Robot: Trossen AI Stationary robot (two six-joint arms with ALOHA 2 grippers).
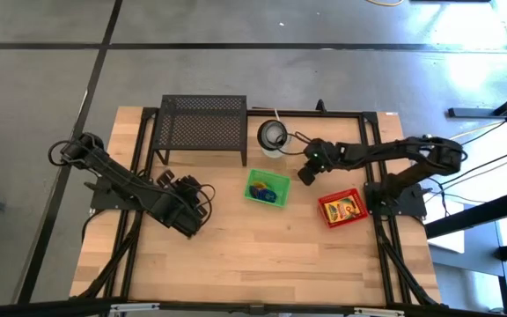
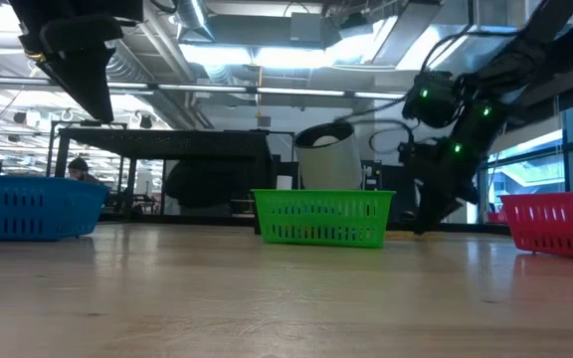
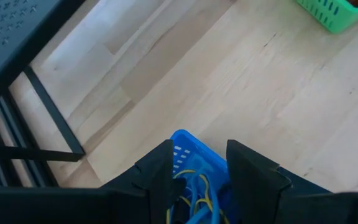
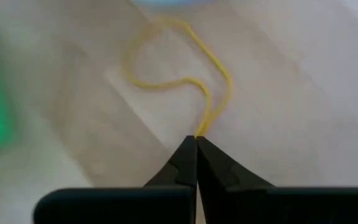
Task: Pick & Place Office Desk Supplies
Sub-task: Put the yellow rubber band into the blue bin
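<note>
your right gripper (image 4: 196, 140) pinches a yellow rubber band (image 4: 185, 81) (far end blurred); left gripper (image 3: 197, 163) spread over the half-hidden blue basket (image 3: 191, 152).

Black mesh rack (image 1: 202, 128), white cup (image 1: 273, 136), wooden table (image 1: 262, 255), green basket (image 1: 265, 188)

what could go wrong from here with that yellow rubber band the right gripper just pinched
The right gripper is shut on only one tip of the yellow rubber band; the rest of the loop lies on the table. It might slip free on lifting, or stretch and snap back. The white cup and green basket stand near, so the dangling loop could snag one.
</note>
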